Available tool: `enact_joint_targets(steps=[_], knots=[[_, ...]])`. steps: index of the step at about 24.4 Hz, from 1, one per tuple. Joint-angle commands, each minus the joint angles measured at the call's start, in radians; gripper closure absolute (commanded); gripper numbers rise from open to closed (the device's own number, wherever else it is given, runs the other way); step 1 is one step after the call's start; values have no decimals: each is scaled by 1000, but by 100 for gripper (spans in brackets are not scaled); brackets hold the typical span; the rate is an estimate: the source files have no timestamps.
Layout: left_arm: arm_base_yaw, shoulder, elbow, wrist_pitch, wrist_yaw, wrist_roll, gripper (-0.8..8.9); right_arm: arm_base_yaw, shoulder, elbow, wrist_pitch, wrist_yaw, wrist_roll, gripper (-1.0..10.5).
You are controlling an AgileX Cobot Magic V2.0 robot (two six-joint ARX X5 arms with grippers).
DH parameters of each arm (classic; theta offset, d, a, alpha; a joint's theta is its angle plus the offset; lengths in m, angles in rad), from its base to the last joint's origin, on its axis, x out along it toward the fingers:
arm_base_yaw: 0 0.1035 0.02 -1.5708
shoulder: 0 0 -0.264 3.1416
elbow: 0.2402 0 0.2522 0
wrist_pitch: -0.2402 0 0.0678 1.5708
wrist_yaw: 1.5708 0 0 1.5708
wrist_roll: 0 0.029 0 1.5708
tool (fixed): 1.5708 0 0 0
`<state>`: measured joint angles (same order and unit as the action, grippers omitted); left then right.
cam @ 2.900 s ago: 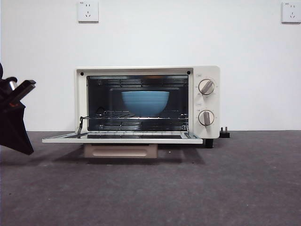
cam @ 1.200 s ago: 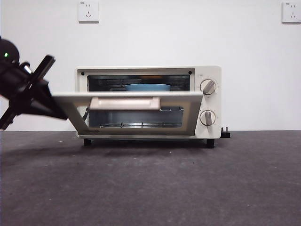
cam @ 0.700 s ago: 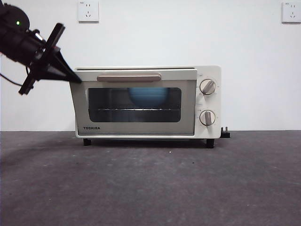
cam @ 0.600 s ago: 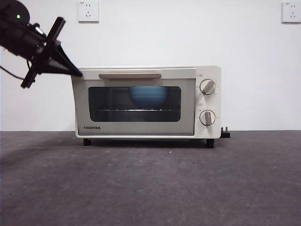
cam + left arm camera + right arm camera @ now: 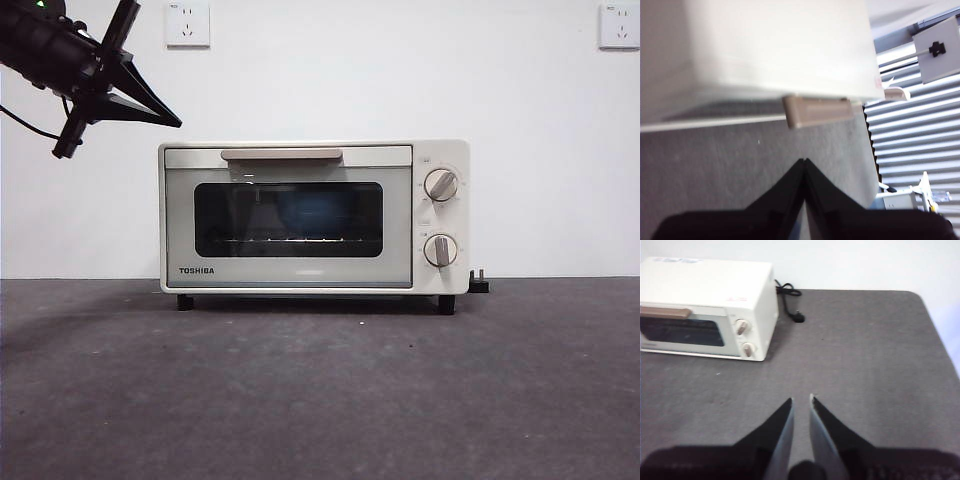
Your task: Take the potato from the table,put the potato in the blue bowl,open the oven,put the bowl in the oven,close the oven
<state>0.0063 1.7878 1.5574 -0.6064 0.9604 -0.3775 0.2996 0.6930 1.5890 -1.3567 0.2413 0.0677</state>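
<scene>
Step in hand: the closing of the oven (image 5: 314, 216), the last step; its glass door sits flush with the front, so I judge this step done or all but done.
Blue bowl (image 5: 318, 212): inside the oven, seen dimly through the dark glass, on the wire rack.
Potato: not visible; I take it to be in the bowl, but the glass hides it.
Oven's place: toward the far edge of the worktop (image 5: 320, 390), left of its middle, standing on its black feet with the beige handle (image 5: 281, 154) along the top of the door.
Left gripper (image 5: 140, 100): in the air above the oven's upper left corner, apart from it; its wrist view shows the fingers pressed together tip to tip with nothing between them.
Right gripper (image 5: 801, 407): waiting high over the near part of the worktop, well apart from the oven; fingers a narrow gap apart, holding nothing.
Next move: little is called for, only drawing the left arm clear of the oven.
</scene>
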Motion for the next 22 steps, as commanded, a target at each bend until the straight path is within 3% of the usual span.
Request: enact_joint_targets(steps=[1, 6, 9, 22], knots=[[-9, -52, 0, -74, 1, 119, 820, 0, -2, -7, -20, 31, 7, 886], [-27, -171, 0, -241, -167, 295, 819, 0, -2, -7, -20, 51, 7, 886], [-43, -261, 0, -299, -254, 353, 819, 0, -1, -7, -20, 51, 8, 886], [-165, -651, 0, -320, -584, 389, 819, 0, 10, -7, -19, 51, 10, 886]])
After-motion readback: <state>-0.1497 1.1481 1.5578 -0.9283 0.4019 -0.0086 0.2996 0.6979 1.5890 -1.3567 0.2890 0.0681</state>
